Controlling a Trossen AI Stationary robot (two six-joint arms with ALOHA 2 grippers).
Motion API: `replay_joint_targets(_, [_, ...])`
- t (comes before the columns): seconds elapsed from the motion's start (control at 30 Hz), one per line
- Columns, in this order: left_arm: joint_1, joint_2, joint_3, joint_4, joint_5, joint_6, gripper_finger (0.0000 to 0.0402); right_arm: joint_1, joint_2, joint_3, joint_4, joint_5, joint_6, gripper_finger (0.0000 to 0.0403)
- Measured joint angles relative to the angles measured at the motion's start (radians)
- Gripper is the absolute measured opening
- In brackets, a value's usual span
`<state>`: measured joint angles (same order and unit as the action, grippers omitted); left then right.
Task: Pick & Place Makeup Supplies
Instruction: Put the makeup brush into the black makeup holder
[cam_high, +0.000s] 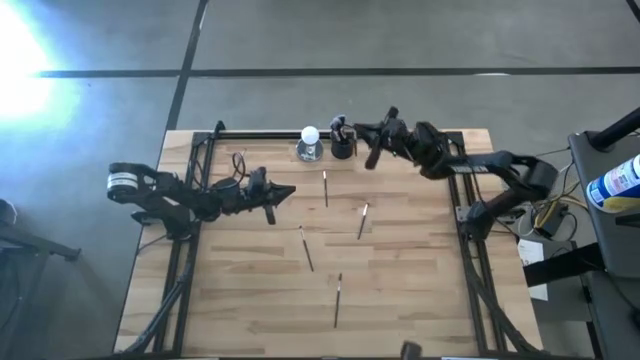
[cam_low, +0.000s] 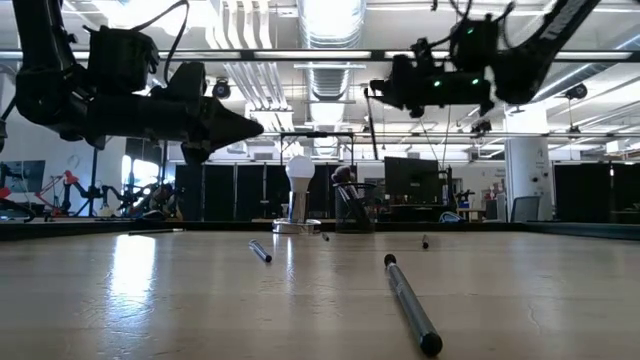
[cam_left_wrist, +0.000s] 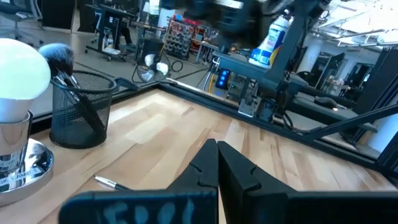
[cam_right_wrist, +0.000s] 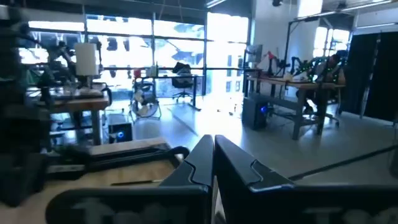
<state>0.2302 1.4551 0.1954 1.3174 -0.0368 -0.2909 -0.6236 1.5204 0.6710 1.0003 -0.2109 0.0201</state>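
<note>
- Tabletop (cam_high: 420, 300): pale wood, filling the middle and lower part of the high view, with a dark frame along its sides.
- Left arm: reaches in from the left of the high view. Its hand (cam_high: 287, 192) is closed with nothing in it, just left of centre, held above the wood.
- Right arm: reaches in from the right. Its hand (cam_high: 359, 128) is also closed but holds a thin brush, at upper centre, right beside the cup.
- Cup (cam_high: 342, 146): one small black mesh cup, upper centre. The left wrist view shows at least one fluffy brush already standing in it.
- White ball (cam_high: 310, 135): one, on a shiny base, just left of the cup.
- Brushes: four lie loose on the tabletop, each pointing roughly top to bottom in the high view.
- Brush one (cam_high: 325, 188): upper centre, just right of the left hand and below the cup; it is the nearest to that hand.
- Brush two (cam_high: 363, 221): centre, leaning slightly to the right.
- Brush three (cam_high: 306, 249): centre, below the left hand, leaning slightly to the left.
- Brush four (cam_high: 338, 301): lower centre, farthest from both hands.
- Judgement: the left hand seems better placed for brushes one and three, and would need to open and come down across the handle.
</note>
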Motion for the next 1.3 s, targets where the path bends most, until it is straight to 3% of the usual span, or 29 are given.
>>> replay_joint_targets(0.27, [0.0,0.0,0.009,-0.002,-0.001,-0.005,0.0,-0.074,0.268,0.231,0.007,-0.008,-0.061,0.0008])
replay_joint_targets(0.5, [0.0,0.0,0.009,-0.009,-0.007,-0.026,0.0,-0.089,0.378,0.262,-0.006,-0.007,-0.062,0.0008])
replay_joint_targets(0.87, [0.0,0.0,0.02,-0.024,-0.008,-0.026,0.0,-0.088,0.373,0.252,-0.176,0.03,-0.079,0.0018])
replay_joint_targets(1.13, [-0.001,0.0,0.034,-0.054,-0.009,-0.039,0.0,-0.088,0.325,0.252,-0.282,0.031,-0.091,0.0098])
replay_joint_targets(1.3, [-0.002,0.0,0.044,-0.079,-0.009,-0.04,0.0,-0.085,0.216,0.252,-0.452,0.031,-0.113,0.0135])
